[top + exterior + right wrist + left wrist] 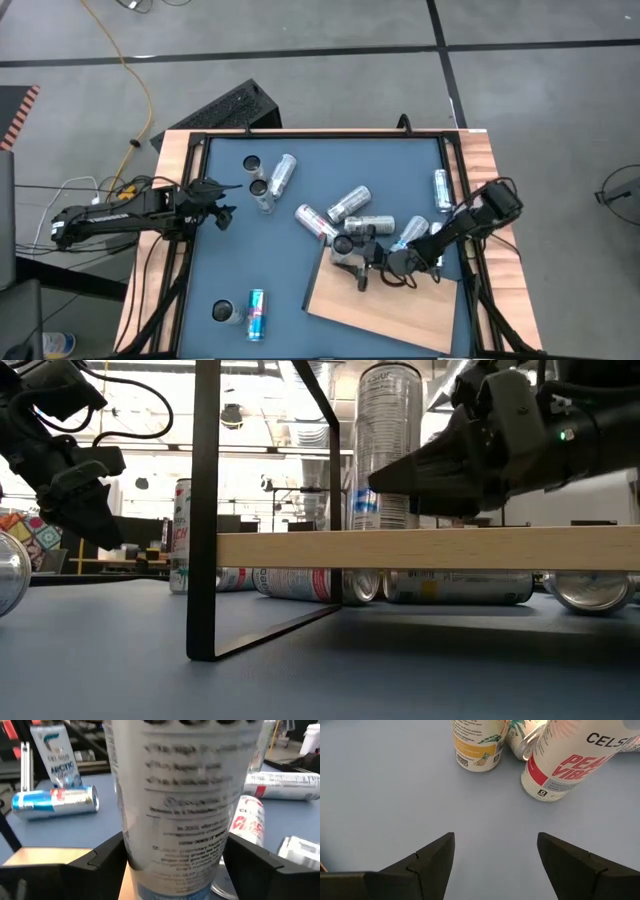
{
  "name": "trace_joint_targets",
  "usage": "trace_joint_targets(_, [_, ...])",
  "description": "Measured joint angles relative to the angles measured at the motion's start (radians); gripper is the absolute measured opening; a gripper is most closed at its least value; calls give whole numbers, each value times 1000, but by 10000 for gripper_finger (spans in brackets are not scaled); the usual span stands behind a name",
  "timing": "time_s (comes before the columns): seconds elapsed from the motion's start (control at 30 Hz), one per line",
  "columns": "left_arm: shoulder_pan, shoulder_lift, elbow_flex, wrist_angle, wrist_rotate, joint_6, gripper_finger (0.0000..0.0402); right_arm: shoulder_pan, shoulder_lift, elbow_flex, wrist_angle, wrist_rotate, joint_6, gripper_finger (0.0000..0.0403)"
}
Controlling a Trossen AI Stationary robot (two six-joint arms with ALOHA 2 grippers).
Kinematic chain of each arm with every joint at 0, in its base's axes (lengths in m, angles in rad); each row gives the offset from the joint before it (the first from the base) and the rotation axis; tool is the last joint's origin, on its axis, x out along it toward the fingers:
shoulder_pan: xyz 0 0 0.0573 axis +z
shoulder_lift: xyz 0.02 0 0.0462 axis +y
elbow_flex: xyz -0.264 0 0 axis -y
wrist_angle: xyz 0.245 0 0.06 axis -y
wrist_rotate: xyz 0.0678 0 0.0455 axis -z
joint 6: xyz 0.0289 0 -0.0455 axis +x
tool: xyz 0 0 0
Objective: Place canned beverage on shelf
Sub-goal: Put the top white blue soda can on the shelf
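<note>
Right wrist view: a tall silver can is seen upright between the right gripper's two dark fingers, which press against its sides, so the jaws are judged to be clamped on it. From the low view the can stands on top of the wooden shelf, its base at the board's surface, with the right gripper at its lower half. From above, this happens near the shelf's far edge, where the right gripper reaches in.

The placing step is judged to be nearly finished: the can appears set down but not released. The next move would call for the fingers to be parted gently and the arm drawn straight back, so that the tall can is not tipped.

The left gripper is held over the blue-grey tabletop near its left edge, jaws apart, with a pineapple-printed can and a Celsius can ahead of it.

Several more cans lie scattered on the tabletop, and a blue one lies near the front. A grey floor with a yellow cable is seen around the table.
</note>
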Motion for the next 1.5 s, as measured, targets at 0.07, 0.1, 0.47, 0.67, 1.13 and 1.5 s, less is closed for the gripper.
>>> trace_joint_targets(0.07, [0,0,0,0,0,0,270,1,-51,0,-73,-8,7,298])
trace_joint_targets(0.1, [0,0,0,0,0,0,270,4,-78,0,-106,-15,8,298])
trace_joint_targets(0.47, [0,0,0,0,0,0,270,48,-328,0,-332,-23,11,298])
trace_joint_targets(0.67, [0,0,0,0,0,0,270,61,-419,0,-360,-23,11,298])
trace_joint_targets(1.13, [0,0,0,0,0,0,270,43,-471,534,-1478,-39,146,298])
trace_joint_targets(1.5, [0,0,0,0,0,0,270,32,-346,795,-1666,-154,6,298])
